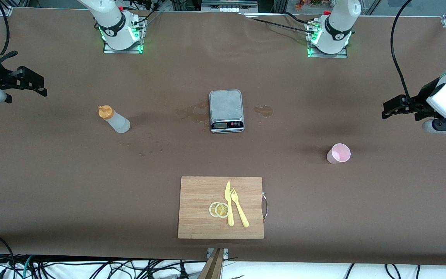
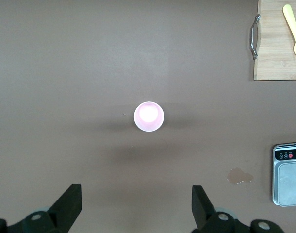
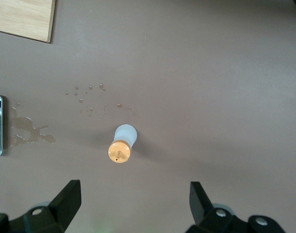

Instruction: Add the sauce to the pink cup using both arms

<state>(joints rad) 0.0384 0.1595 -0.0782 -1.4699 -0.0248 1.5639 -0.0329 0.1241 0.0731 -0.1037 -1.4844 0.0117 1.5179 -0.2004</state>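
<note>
We have both claws up in the air and empty: the left claw (image 2: 136, 206) spread wide over the bench (image 1: 52, 186) at the left arm's end, looking straight down on the cup (image 2: 149, 116), and the right claw (image 3: 133, 206) spread just as wide over the right arm's end, with the sauce (image 3: 123, 144) below it. The cup stands upright with its mouth open, and we judge it light and thin-walled, easy to tip or squash, so a gentle pinch across the wall below the rim looks best. The sauce bottle stands upright too, its orange cap on top; we judge it soft and a bit slick, so we would take it around the middle of the body, firm enough to hold yet not enough to squirt early. Between the two, well apart from both, sits the scale (image 1: 226, 111), with wet patches (image 1: 263, 111) on the bench beside it. Nearer the front camera lies the board (image 1: 199, 209) with a knife (image 1: 229, 203), a fork (image 1: 239, 207) and lemon slices (image 1: 219, 209). Nothing stands close enough to block either reach.
</note>
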